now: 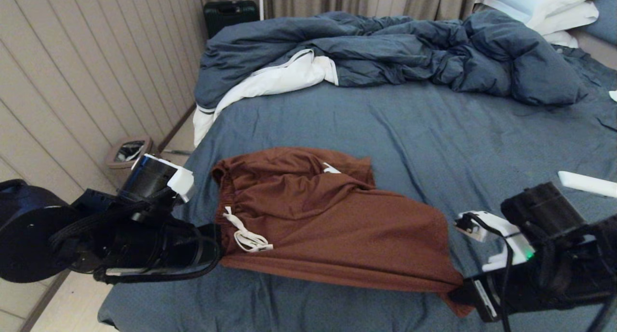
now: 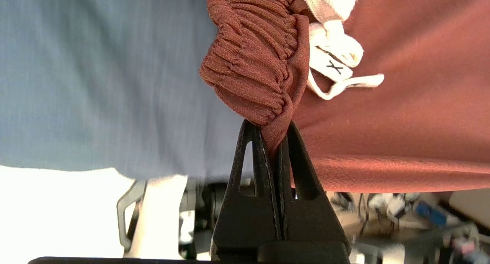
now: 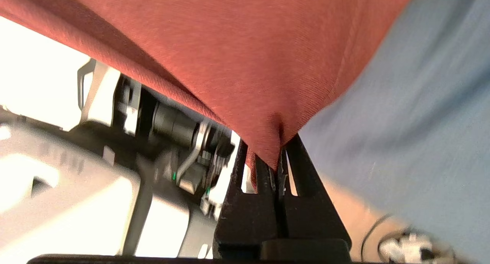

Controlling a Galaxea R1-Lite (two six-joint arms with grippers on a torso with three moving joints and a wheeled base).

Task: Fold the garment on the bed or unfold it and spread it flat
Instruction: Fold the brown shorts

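Both fingers pinch garment (image 1: pixel 313 211) corners; left gripper (image 2: pixel 275 135), right gripper (image 3: pixel 278 160) mostly hidden overhead.

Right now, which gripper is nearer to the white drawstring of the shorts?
Left. The left gripper pinches the waistband right beside the drawstring. The right gripper holds the shorts at the opposite leg-hem corner, far from it.

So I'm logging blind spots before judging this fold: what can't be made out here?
- Head view: left gripper fingertips, hidden behind its own arm and the shorts.
- Head view: right gripper pinch point, covered by the shorts' leg corner.
- Head view: logo text on the shorts, too small.
- Both wrist views: room below the bed edge, blurred and washed out.
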